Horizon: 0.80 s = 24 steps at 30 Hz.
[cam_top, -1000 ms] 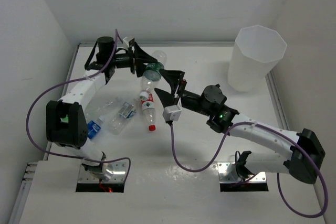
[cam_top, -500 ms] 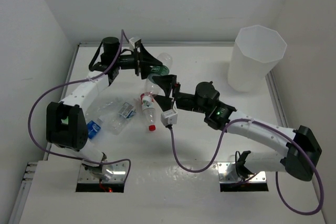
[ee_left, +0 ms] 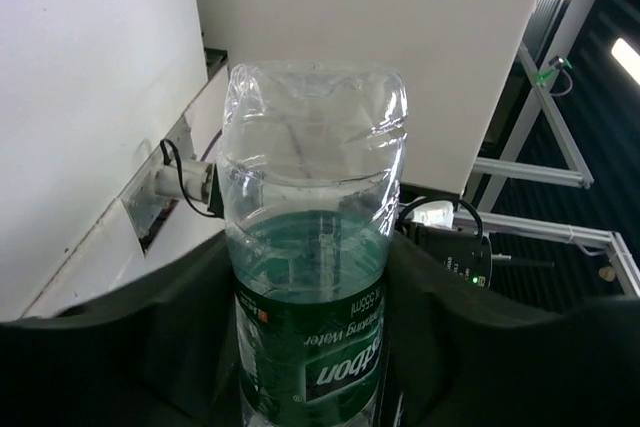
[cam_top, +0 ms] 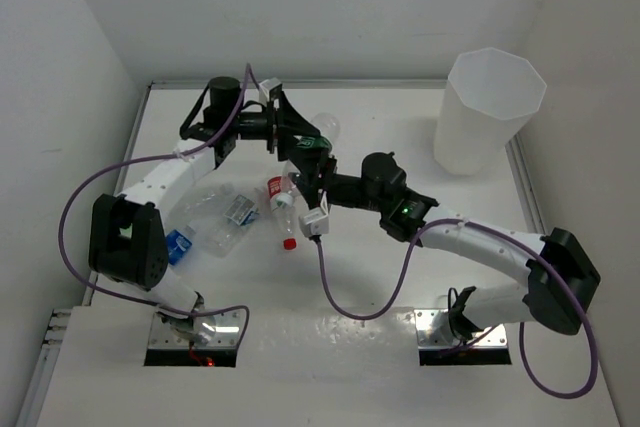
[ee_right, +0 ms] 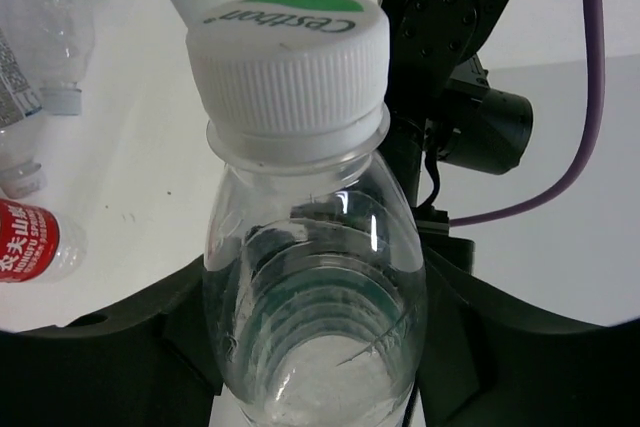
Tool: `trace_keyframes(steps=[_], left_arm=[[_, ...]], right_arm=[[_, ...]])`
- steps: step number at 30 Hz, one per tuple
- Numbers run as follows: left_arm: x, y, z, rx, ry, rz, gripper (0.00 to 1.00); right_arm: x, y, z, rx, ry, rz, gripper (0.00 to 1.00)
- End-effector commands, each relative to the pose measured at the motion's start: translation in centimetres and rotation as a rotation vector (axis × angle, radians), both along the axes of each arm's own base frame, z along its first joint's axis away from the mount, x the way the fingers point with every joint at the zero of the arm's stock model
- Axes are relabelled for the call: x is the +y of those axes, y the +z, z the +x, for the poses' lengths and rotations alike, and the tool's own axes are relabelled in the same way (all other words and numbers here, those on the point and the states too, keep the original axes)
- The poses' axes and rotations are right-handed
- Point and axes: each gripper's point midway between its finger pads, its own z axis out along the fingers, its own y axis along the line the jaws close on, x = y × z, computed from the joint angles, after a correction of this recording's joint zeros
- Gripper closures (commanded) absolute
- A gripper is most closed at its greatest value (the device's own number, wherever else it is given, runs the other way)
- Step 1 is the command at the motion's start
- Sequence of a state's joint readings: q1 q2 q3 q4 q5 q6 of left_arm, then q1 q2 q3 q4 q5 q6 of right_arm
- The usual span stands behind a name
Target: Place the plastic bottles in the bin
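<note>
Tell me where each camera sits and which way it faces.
Top external: fixed above and behind, looking down on the table; left arm, right arm and bin show.
Left wrist: rides the left arm, faces the green-labelled bottle at its base, clamped between the left fingers.
Right wrist: rides the right arm, faces that bottle's white cap, right fingers flanking it.
Shared: both wrist views see one bottle from opposite ends.

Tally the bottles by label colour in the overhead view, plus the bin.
Green-label bottle: 1
Red-label bottle: 1
Blue-label bottle: 1
Grey-blue-label bottle: 1
Bin: 1
Total: 5 visible overhead; others may be hidden.
</note>
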State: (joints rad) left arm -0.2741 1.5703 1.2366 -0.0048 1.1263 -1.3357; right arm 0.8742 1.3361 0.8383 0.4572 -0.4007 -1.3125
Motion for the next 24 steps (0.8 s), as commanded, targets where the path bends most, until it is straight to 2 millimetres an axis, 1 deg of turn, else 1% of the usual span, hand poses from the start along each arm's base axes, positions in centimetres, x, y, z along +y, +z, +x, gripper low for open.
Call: trace_keyframes(steps=[1, 2, 3, 4, 5, 6, 7, 8, 9, 10, 11, 12, 13, 14, 15, 16, 17, 18, 19, 20, 21, 22, 23, 24], left_arm=[[0.4, 2.1, -0.4, -0.127, 0.001, -0.019, 0.31], [0.4, 2.5, -0.2, -0.158, 0.009, -0.020, 0.12], [0.8, 3.1, 0.3, -0.177, 0.023, -0.024, 0.00], [1.2, 3.4, 0.8, -0.186, 0.044, -0.022, 0.00], [2.2, 3.4, 2.1, -0.211, 0.083, -0.012, 0.00], [3.0, 4.2, 3.1, -0.233, 0.110, -0.015, 0.00], [4.0, 4.6, 4.3, -0.263, 0.150, -0.007, 0.00], [6.6, 5.5, 6.4, -0.296, 0.222, -0.004, 0.00], [8.2, 5.4, 8.3, -0.333, 0.261, 0.012, 0.00], [10.0, 8.1, 9.9, -0.414, 0.310, 0.019, 0.00], [11.7, 8.8, 11.2, -0.438, 0.349, 0.034, 0.00], [14.9, 8.4, 13.2, -0.423, 0.415, 0.059, 0.00], [16.3, 9.6, 13.7, -0.456, 0.446, 0.063, 0.00], [18.4, 9.9, 14.2, -0.475, 0.491, 0.073, 0.00], [19.3, 9.9, 14.6, -0.475, 0.520, 0.080, 0.00], [19.9, 9.6, 14.6, -0.501, 0.535, 0.105, 0.00], [19.9, 8.7, 14.6, -0.499, 0.531, 0.119, 0.00], [19.9, 8.6, 14.3, -0.518, 0.527, 0.133, 0.00], [20.0, 7.5, 14.3, -0.538, 0.530, 0.165, 0.00], [19.3, 7.7, 14.0, -0.575, 0.521, 0.180, 0.00], [19.0, 6.9, 14.0, -0.603, 0.505, 0.214, 0.00], [18.8, 7.0, 13.8, -0.634, 0.504, 0.239, 0.00], [18.2, 7.3, 13.5, -0.670, 0.496, 0.257, 0.00], [18.0, 7.3, 13.4, -0.692, 0.500, 0.285, 0.00]], right_arm=[[0.2, 4.6, -0.6, -0.062, 0.012, 0.110, 0.81], [-0.1, 6.1, -1.2, -0.090, 0.018, 0.164, 0.89], [-0.3, 6.5, -1.5, -0.094, 0.022, 0.181, 0.92], [-0.1, 7.2, -2.5, -0.087, 0.040, 0.213, 0.93], [-0.3, 7.5, -2.8, -0.084, 0.036, 0.227, 0.93], [-0.7, 7.9, -3.1, -0.080, 0.024, 0.240, 0.96], [-1.1, 8.7, -4.0, -0.080, 0.023, 0.253, 0.96], [-1.0, 9.1, -5.0, -0.063, 0.037, 0.264, 0.97], [-2.0, 9.8, -5.5, -0.043, 0.001, 0.262, 0.99], [-2.4, 10.0, -5.5, -0.029, -0.024, 0.260, 0.99], [-2.8, 10.3, -5.5, 0.030, -0.043, 0.285, 0.99], [-4.6, 12.2, -4.2, 0.055, -0.164, 0.323, 1.00], [-5.3, 13.0, -3.5, 0.086, -0.214, 0.347, 1.00], [-6.2, 16.0, -3.1, 0.196, -0.243, 0.465, 1.00], [-7.8, 16.3, -0.9, 0.262, -0.380, 0.514, 1.00], [-11.7, 21.9, 1.8, 0.397, -0.494, 0.741, 1.00], [-12.9, 21.3, 3.9, 0.462, -0.592, 0.747, 1.00], [-17.7, 21.3, 7.4, 0.469, -0.752, 0.794, 1.00], [-19.8, 24.7, 8.3, 0.512, -0.783, 0.933, 1.00], [-22.5, 24.9, 9.9, 0.533, -0.852, 1.006, 1.00], [-25.9, 26.6, 11.0, 0.520, -0.917, 1.089, 1.00], [-27.3, 25.3, 12.3, 0.540, -0.995, 1.093, 1.00], [-30.5, 25.2, 13.2, 0.554, -1.055, 1.187, 1.00], [-34.0, 25.8, 13.6, 0.523, -1.116, 1.253, 1.00]])
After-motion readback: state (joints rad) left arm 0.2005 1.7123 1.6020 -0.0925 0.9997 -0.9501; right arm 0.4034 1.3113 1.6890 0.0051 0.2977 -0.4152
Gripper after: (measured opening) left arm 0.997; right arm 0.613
